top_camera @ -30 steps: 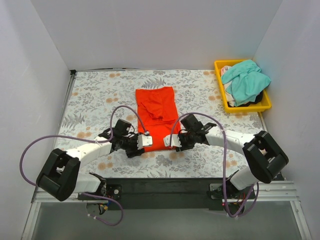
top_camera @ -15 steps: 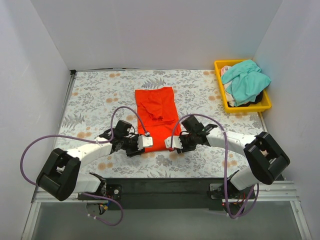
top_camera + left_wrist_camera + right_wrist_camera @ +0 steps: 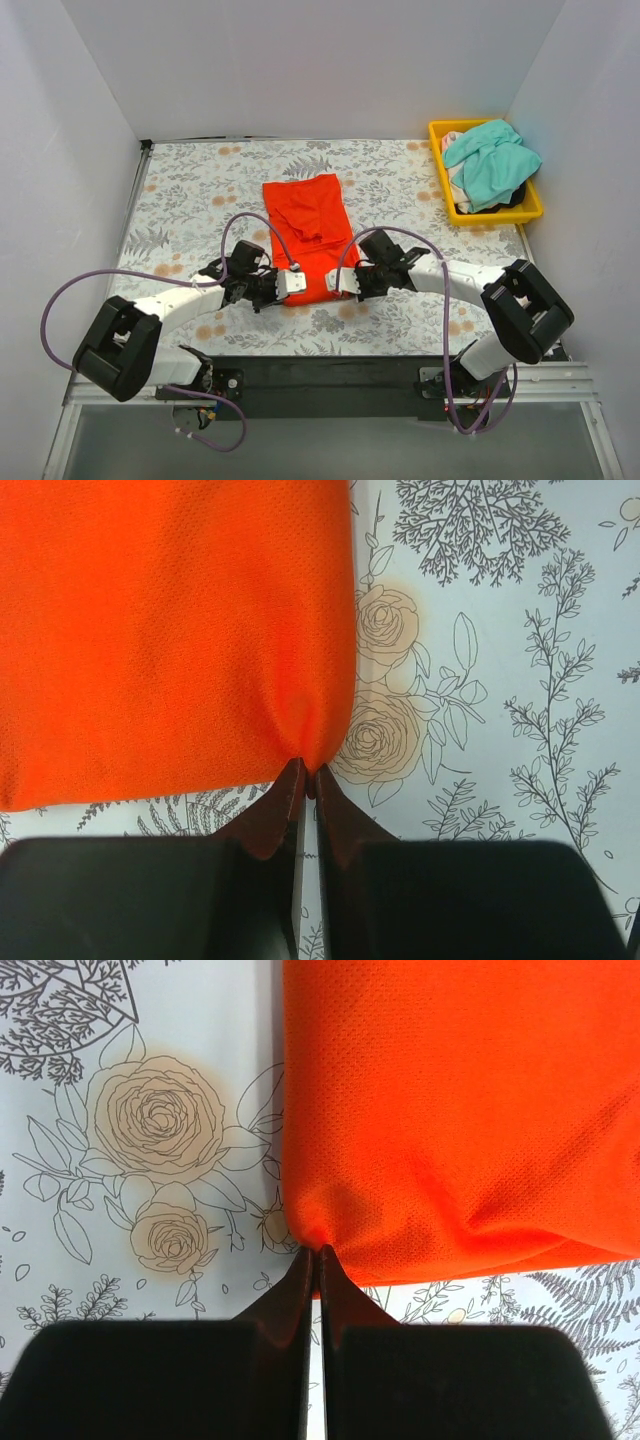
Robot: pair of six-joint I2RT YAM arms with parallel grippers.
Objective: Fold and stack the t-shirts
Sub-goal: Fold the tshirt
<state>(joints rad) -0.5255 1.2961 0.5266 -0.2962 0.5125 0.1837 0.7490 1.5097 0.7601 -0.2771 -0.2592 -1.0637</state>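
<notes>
The orange-red t-shirt (image 3: 303,222) lies folded into a narrow strip on the middle of the floral table. My left gripper (image 3: 291,283) is shut on its near left corner and my right gripper (image 3: 340,283) is shut on its near right corner. In the left wrist view the jaws (image 3: 309,780) pinch a puckered corner of orange cloth (image 3: 170,630). The right wrist view shows the same pinch (image 3: 319,1255) on the shirt's (image 3: 460,1100) other corner. The teal-green t-shirt (image 3: 492,160) is heaped in the yellow bin.
The yellow bin (image 3: 438,165) stands at the back right corner and also holds white and dark cloth. White walls close the table on the left, the back and the right. Purple cables (image 3: 60,300) loop off both arms near the front edge.
Both grippers went from open to shut on the shirt's near corners. The shirt has shifted slightly left and its near hem has bunched a little.
</notes>
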